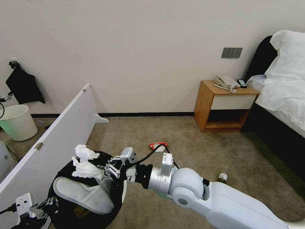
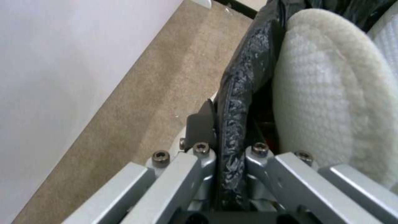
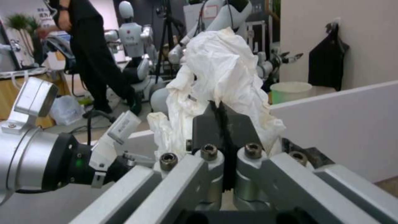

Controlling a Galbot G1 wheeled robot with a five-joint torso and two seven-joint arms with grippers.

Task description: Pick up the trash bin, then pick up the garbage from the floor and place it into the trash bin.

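The trash bin [image 1: 63, 171], lined with a black bag, is at the lower left of the head view. My left gripper [image 1: 50, 202] is shut on its rim, and the left wrist view shows its fingertips [image 2: 232, 124] pinching the black-bag edge [image 2: 238, 93]. A white slipper [image 1: 79, 192] lies inside the bin. My right gripper [image 1: 98, 165] is shut on a crumpled white tissue [image 1: 83, 160] held over the bin's opening; the tissue [image 3: 219, 71] bulges past the closed fingers [image 3: 209, 127]. On the floor [image 1: 190, 149] lie a red-white packet [image 1: 158, 146] and a small green bottle [image 1: 223, 177].
A white board [image 1: 60, 133] leans along the left beside the bin. A plain white bucket [image 1: 17, 122] stands at the far left wall. A wooden nightstand [image 1: 222, 105] and a bed [image 1: 282, 95] fill the right. Open carpet lies between them.
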